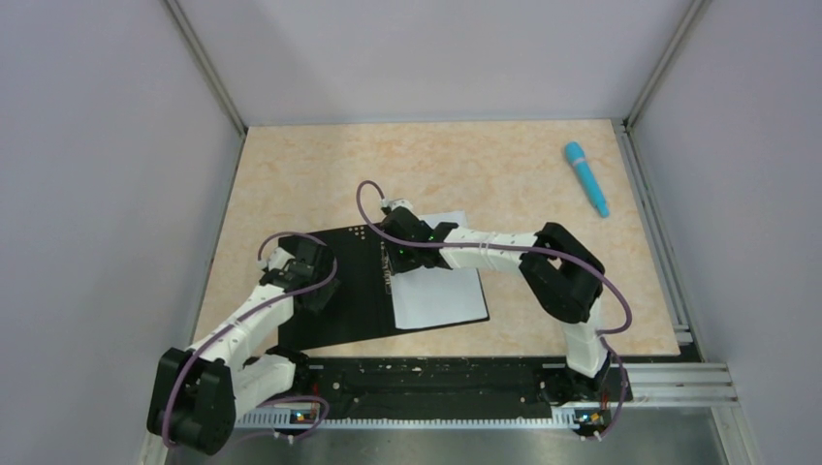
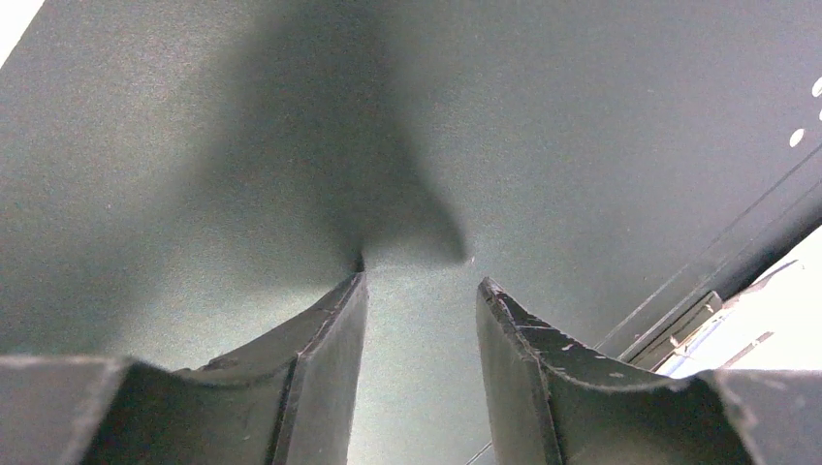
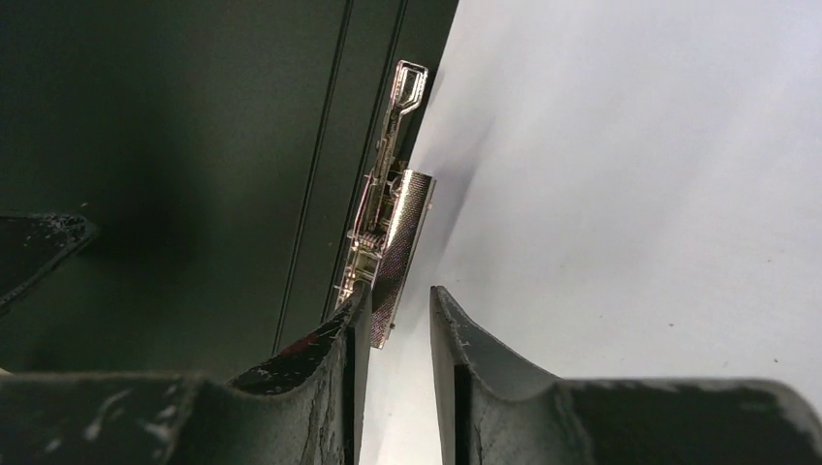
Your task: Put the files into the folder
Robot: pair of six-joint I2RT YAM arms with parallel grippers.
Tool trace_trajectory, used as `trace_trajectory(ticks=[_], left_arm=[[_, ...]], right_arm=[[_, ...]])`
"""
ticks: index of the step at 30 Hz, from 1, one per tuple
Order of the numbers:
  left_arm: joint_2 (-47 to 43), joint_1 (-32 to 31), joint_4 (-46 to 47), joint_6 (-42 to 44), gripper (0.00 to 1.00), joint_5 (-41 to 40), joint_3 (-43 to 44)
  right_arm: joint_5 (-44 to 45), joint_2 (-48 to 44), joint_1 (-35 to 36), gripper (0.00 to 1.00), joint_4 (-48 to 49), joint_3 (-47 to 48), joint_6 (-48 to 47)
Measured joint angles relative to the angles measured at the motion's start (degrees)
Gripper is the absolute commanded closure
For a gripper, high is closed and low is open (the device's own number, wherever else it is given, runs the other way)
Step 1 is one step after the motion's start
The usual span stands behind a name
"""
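Folder lies open on the tabletop, files on its right half. Left tool: jaws apart over the black flap. Right tool: jaws narrow at the metal clip; whether they grip it, can't tell.

A tabletop of pale beige, marbled with faint orange veins, is filling the middle of the top view. Three plain walls are closing it in: one is standing at 9 o'clock, one at 12 o'clock, one at 3 o'clock, all a matte lilac-grey. Grey metal posts are rising in the far corners, one at 11 o'clock and one at 1 o'clock. A metal rail is running along the table's 3 o'clock edge, and another is lying across at 5 o'clock. A brushed metal sheet is showing at 6 o'clock. Soft, even light is falling from above.
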Motion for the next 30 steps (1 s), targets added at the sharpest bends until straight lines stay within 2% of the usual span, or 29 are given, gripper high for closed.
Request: trace_trajectory(ticks=[7,15,30], left_arm=[[1.29,0.63,0.11,-0.90,0.50,0.24,0.00],[2.56,1.14,-0.04,-1.86,0.51,0.50,0.59],[5.25,1.66,-1.05,-3.56,0.53,0.68,2.14]], right_arm=[[0.33,0.15,0.26,0.79,-0.15,0.72,0.26],[0.28,0.57,0.61,0.80,-0.15,0.76,0.37],[0.46,0.76,1.01,0.96,-0.33,0.81,0.85]])
